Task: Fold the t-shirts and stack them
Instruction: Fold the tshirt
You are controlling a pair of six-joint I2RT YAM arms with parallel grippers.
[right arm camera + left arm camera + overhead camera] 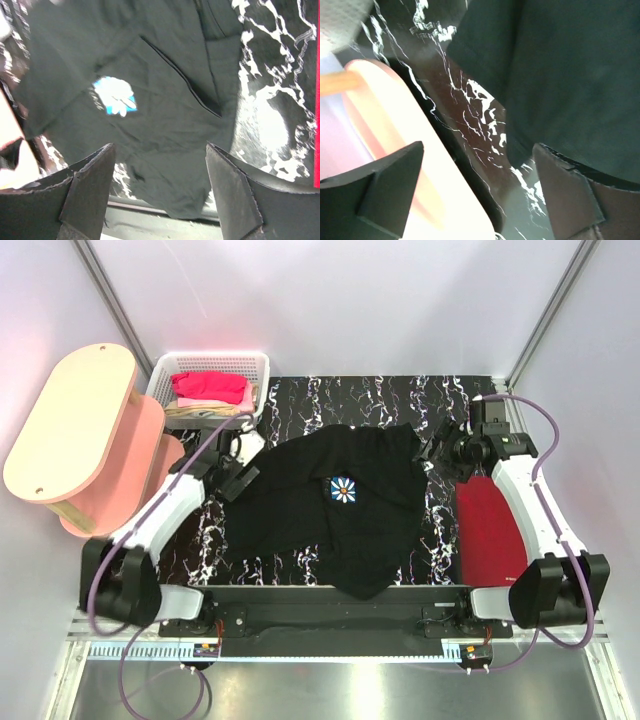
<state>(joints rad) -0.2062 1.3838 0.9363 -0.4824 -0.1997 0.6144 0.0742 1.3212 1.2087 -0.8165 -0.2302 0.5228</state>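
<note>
The black t-shirt (340, 505) with the daisy print lies crumpled across the middle of the marbled surface, its lower end hanging over the near edge. It also shows in the right wrist view (150, 105) and the left wrist view (560, 75). A dark red board (490, 530) lies flat at the right. A bright pink shirt (210, 387) sits in the white basket (255, 365). My left gripper (238, 480) is open at the black shirt's left edge. My right gripper (432, 452) is open just off the shirt's upper right corner. Both are empty.
A pink two-tier shelf with a wooden top (75, 425) stands at the far left, its side close to my left gripper in the left wrist view (395, 130). Beige cloth (205, 412) lies under the pink shirt in the basket. White walls enclose the table.
</note>
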